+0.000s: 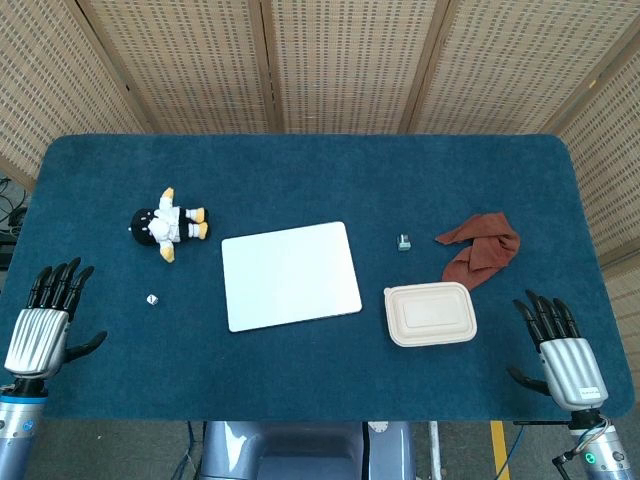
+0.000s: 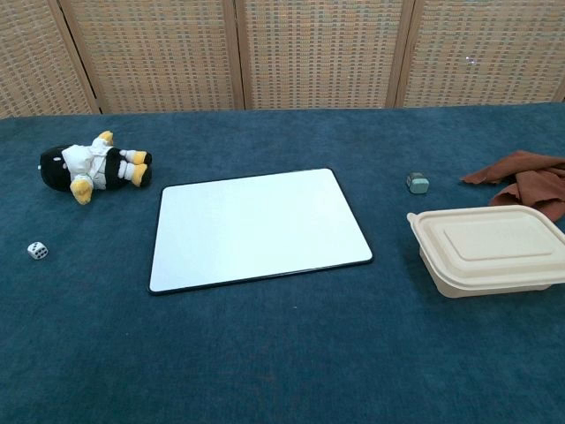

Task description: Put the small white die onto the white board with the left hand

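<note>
A small white die (image 1: 152, 299) (image 2: 37, 251) lies on the blue cloth, left of the white board (image 1: 290, 275) (image 2: 256, 228) in the table's middle. My left hand (image 1: 45, 320) hovers near the front left edge, fingers spread and holding nothing, a short way left of and nearer than the die. At the front right edge my right hand (image 1: 560, 348) is likewise spread and empty. The chest view shows neither hand.
A black and white plush toy (image 1: 168, 225) (image 2: 93, 165) lies behind the die. Right of the board are a small green-grey cube (image 1: 404, 242) (image 2: 418, 183), a lidded beige box (image 1: 431, 314) (image 2: 487, 249) and a crumpled brown cloth (image 1: 482, 247) (image 2: 528, 179).
</note>
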`<state>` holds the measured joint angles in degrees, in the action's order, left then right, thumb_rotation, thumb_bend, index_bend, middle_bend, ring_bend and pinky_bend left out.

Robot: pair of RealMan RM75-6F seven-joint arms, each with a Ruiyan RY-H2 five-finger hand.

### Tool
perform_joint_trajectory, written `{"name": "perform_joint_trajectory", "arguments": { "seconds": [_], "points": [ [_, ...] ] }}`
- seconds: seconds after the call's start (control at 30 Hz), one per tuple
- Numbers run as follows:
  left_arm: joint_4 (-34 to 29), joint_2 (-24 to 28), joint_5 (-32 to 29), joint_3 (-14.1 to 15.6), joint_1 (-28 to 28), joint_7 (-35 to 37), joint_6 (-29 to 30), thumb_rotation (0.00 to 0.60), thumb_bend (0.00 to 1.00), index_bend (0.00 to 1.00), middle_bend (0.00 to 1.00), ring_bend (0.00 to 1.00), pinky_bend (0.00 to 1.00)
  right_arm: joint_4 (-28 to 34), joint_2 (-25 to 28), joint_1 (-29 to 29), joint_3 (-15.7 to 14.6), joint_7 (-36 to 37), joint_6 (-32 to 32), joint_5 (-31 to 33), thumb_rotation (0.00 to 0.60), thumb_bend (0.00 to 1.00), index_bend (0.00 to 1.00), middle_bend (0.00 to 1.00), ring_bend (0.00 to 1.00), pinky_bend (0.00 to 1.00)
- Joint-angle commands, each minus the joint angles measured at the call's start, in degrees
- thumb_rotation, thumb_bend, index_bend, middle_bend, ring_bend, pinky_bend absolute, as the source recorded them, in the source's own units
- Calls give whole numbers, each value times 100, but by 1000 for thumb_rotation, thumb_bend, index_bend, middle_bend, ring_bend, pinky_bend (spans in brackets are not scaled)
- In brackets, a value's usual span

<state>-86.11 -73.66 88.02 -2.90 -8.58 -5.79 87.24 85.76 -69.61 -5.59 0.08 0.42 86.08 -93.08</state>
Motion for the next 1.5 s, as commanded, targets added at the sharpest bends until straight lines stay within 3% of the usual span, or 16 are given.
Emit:
{"name": "perform_joint_trajectory", "arguments": {
  "seconds": [0.03, 0.5, 0.9, 1.2, 1.33, 1.5],
  "points": [
    [-24, 25, -28, -8, 8, -2, -19, 600, 180, 29, 0, 0, 0, 1, -1, 2, -4, 2, 6, -10, 600, 208, 0, 0, 0, 0],
    [-246, 190, -154, 10, -39, 4, -286, 600, 183, 29, 0, 0, 0, 96, 65, 48, -44, 29, 97, -96, 600, 208, 0, 0, 0, 0],
    [-59, 381, -291, -63, -219, 161, -647, 600, 195, 31, 0, 0, 0, 55, 36, 16, -24, 12, -19, -17, 600, 208, 0, 0, 0, 0],
    [-25, 657, -491, -219, -550, 331, -1189, 600, 203, 165, 0, 0, 0, 52, 23, 12, -29, -9, -38, -19, 600, 208, 0, 0, 0, 0],
    [90, 707, -672, -286, -759, 337, -1590, 600, 210, 272, 0, 0, 0, 56, 27, 14, -30, -4, -30, -25, 600, 208, 0, 0, 0, 0],
    [428, 613, -1005, -376, -1054, 188, -2161, 600, 223, 299, 0, 0, 0, 52, 26, 10, -34, 5, -48, -21, 600, 208, 0, 0, 0, 0]
  ]
}}
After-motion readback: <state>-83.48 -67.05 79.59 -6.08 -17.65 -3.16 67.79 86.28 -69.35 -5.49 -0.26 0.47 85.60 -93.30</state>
